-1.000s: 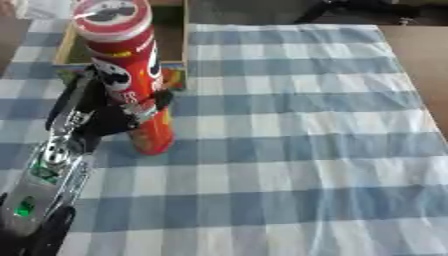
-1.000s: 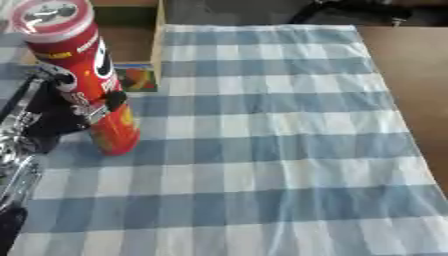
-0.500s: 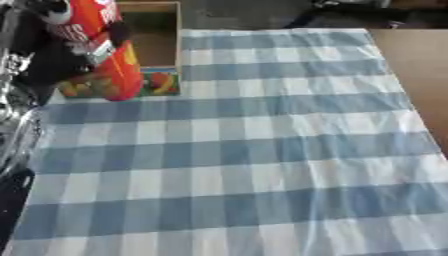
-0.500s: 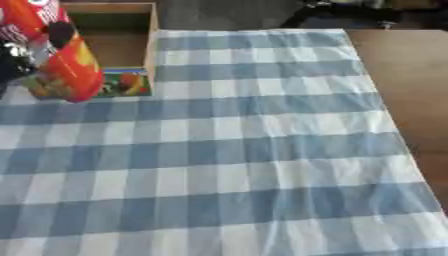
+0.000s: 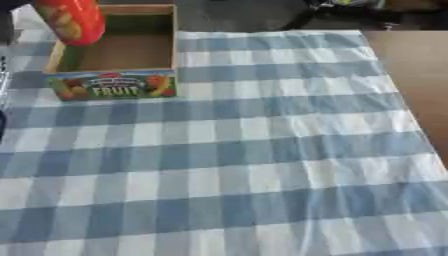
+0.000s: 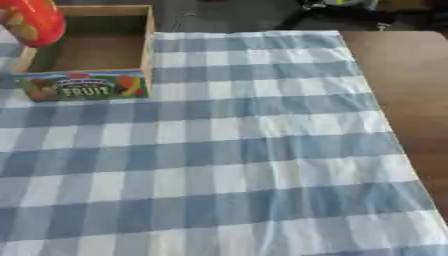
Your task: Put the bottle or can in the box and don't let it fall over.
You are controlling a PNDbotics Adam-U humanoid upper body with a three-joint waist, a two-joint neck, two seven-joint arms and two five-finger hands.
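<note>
At the far left corner of the table, a tall red cylindrical snack can [image 5: 72, 20] hangs in the air above the left rim of an open brown cardboard box [image 5: 122, 50]. Only the can's lower end shows; the rest runs off the top edge. Its bottom sits higher than the box walls, not touching them, and it overlaps the box's left wall in both views. Upright or tilted: cannot tell from the part in view.

Box: shallow, open-topped, inside bare brown. Front wall carries a colourful fruit picture with the word FRUIT. It rests on a blue-and-white checked tablecloth [image 5: 262, 150] that covers most of the table. Bare brown wooden tabletop [image 6: 402, 75] shows along the right side.

Left hand: a dark shape at the top left corner beside the can may be part of it; whether its fingers are round the can, cannot tell. A thin dark strip shows along the left edge lower down.

Right hand: not seen in either view.
</note>
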